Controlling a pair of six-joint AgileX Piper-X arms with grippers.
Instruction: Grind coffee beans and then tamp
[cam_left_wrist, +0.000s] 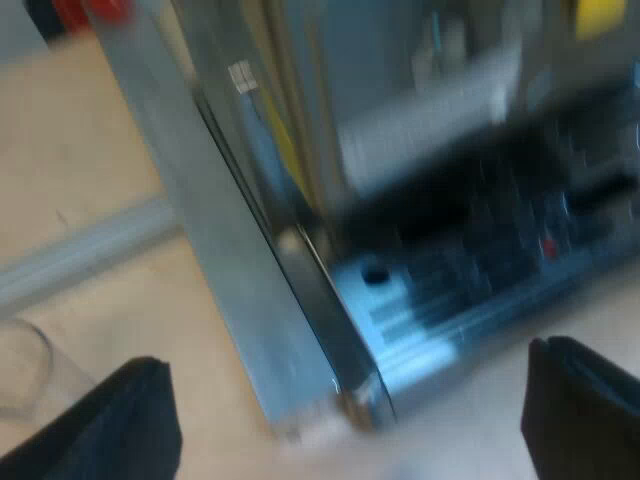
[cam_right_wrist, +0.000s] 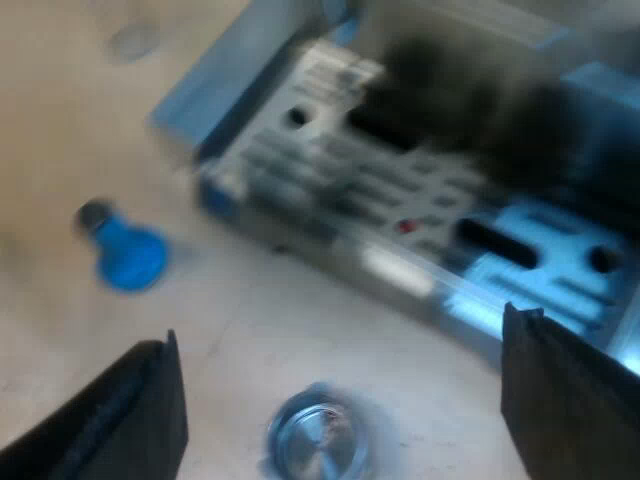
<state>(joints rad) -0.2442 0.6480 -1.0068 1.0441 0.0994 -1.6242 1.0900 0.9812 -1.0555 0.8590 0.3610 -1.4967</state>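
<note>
Hovering with left gripper (cam_left_wrist: 345, 400) spread empty at corner of machine (cam_left_wrist: 250, 300) near glass (cam_left_wrist: 20, 365); right gripper (cam_right_wrist: 340, 370) spread empty near tamper (cam_right_wrist: 128, 255), likely to grasp it.

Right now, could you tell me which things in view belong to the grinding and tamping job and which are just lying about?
For the job: espresso machine; blue tamper.
Lying about: measuring glass; round metal piece, too blurred to identify.
</note>
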